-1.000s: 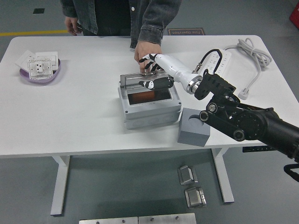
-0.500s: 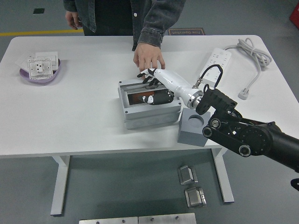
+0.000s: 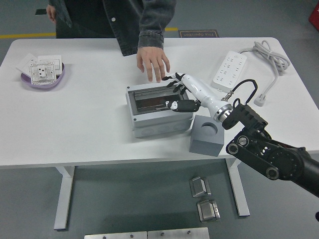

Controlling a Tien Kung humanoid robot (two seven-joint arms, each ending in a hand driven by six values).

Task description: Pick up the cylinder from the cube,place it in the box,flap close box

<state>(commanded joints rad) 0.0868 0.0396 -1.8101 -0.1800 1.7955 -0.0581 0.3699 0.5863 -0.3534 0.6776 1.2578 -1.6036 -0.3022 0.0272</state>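
The grey box (image 3: 158, 119) stands mid-table with its dark-windowed flap (image 3: 153, 102) lying down over the top. My right hand (image 3: 178, 92), white-sleeved with black fingers, hovers over the box's right edge, open and holding nothing. The grey cube (image 3: 206, 137) sits just right of the box, and its round top hole is empty. No cylinder shows anywhere. A person's hand (image 3: 153, 62) hangs over the table just behind the box, fingers down, apart from it. My left arm is out of view.
A white power strip (image 3: 229, 69) with its cable (image 3: 269, 55) lies at the back right. A purple dish (image 3: 42, 77) holding white sockets sits at the far left. Metal parts (image 3: 199, 186) lie on the floor below.
The box's flap has come down from upright to flat. My right hand has slid right, toward the box's edge. The person's hand has lifted off the box and drawn back.
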